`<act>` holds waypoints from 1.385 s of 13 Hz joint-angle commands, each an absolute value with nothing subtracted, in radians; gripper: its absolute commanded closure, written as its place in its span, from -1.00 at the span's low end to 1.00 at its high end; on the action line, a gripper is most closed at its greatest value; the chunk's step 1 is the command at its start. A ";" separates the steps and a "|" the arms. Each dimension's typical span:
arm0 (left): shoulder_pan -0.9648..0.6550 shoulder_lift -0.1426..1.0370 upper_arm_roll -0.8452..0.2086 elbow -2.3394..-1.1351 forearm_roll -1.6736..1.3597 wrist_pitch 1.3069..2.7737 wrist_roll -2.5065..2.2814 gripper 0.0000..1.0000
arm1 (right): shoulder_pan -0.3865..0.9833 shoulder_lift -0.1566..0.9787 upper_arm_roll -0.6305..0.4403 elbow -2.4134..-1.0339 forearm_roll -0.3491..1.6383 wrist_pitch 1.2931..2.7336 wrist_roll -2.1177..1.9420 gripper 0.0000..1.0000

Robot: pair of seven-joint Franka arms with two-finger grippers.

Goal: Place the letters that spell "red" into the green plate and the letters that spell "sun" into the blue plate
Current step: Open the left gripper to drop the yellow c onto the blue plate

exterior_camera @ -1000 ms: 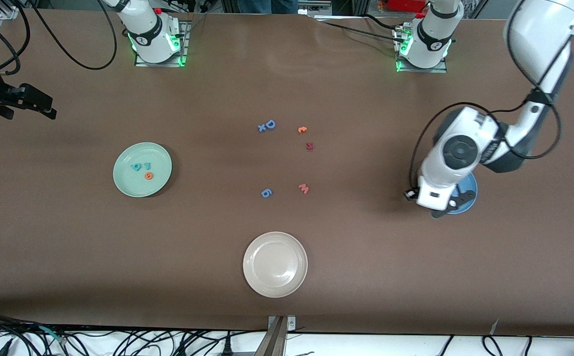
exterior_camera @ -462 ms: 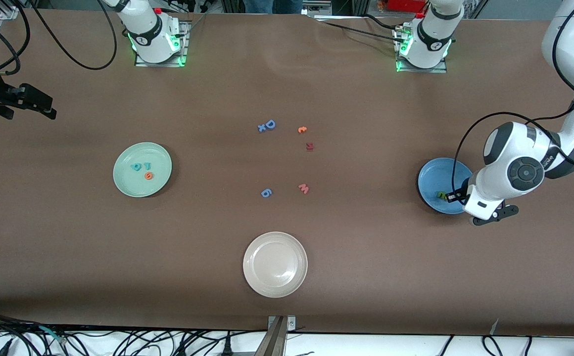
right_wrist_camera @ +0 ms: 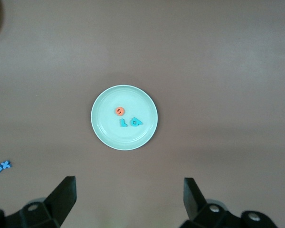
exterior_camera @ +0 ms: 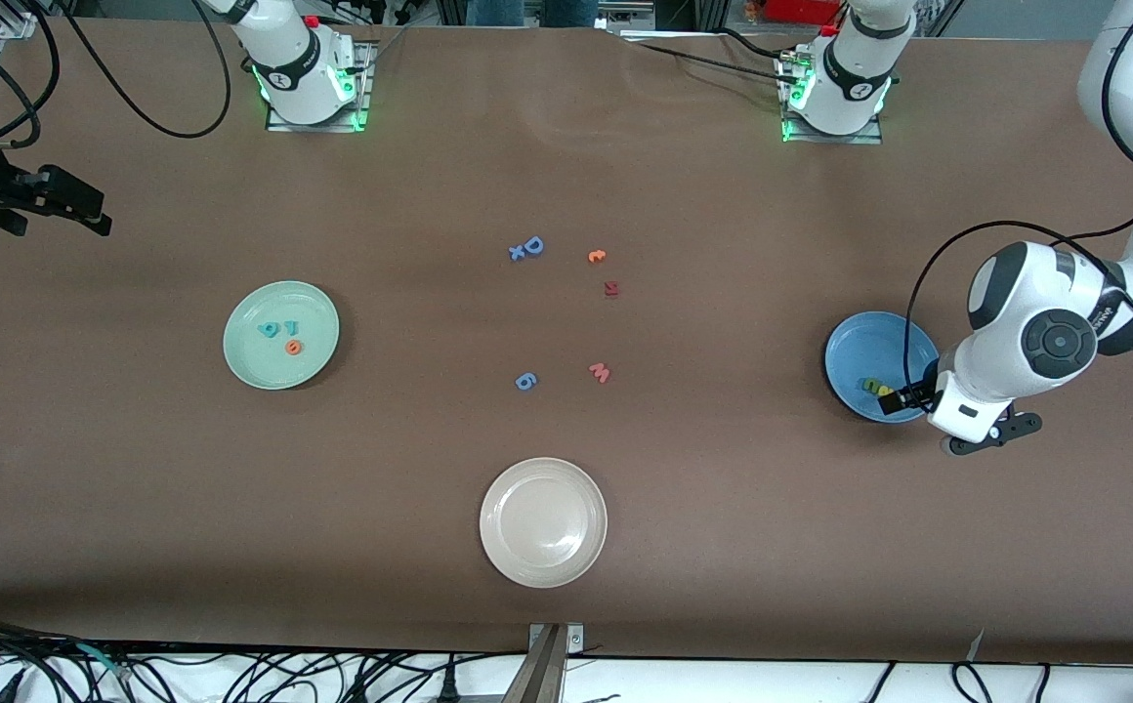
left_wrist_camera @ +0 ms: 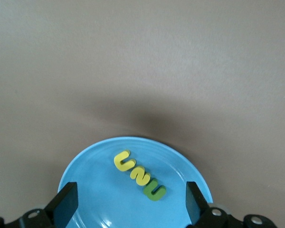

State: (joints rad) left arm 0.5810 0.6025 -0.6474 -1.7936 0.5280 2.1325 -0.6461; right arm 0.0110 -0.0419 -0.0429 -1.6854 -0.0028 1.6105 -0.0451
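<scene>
- Left gripper (left_wrist_camera: 128,209): jaws apart, nothing between them; over the edge of the blue plate (exterior_camera: 860,353) at the left arm's end of the worktop (exterior_camera: 566,176).
- In the blue plate, touching in a row: yellow "s" (left_wrist_camera: 123,161), yellow "n" (left_wrist_camera: 139,176), green "u" (left_wrist_camera: 154,192). All three lying flat, free of the jaws.
- Right gripper (right_wrist_camera: 128,204): jaws apart, empty; high over the worktop, looking down on the green plate (exterior_camera: 259,366). Waiting.
- In the green plate: orange "e" (right_wrist_camera: 119,110), teal "r" (right_wrist_camera: 123,123), teal "d" (right_wrist_camera: 136,122), close together, none on the rim.
- Left on the worktop mid-table, well apart from both plates: blue "D" (exterior_camera: 532,245), orange letter (exterior_camera: 597,256), dark red letter (exterior_camera: 611,288), pink "w" (exterior_camera: 600,372), blue letter (exterior_camera: 524,381). White plate (exterior_camera: 543,522) nearest the front camera, nothing in it.
- Step in hand, judged: release of the last "sun" letter done; both words look placed.
- Next move, judged: lift left arm straight up clear of the rim without nudging the row; no further pick called for.
</scene>
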 commanded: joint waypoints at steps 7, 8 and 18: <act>0.578 0.592 -0.657 -1.720 0.520 2.114 -0.620 -1.00 | 0.012 -0.035 -0.046 -1.669 0.012 1.598 -0.046 -1.00; 0.577 0.592 -0.658 -1.706 0.517 2.114 -0.597 -1.00 | 0.012 -0.037 -0.046 -1.669 0.012 1.598 -0.046 -1.00; 0.620 0.591 -0.653 -1.606 0.512 1.978 -0.086 -1.00 | 0.012 -0.035 -0.046 -1.667 0.008 1.606 -0.051 -1.00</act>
State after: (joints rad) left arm 0.6217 0.5980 -0.6522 -1.6437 0.5280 2.0397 -0.1551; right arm 0.0110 -0.0417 -0.0429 -1.6854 -0.0028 1.6108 -0.0453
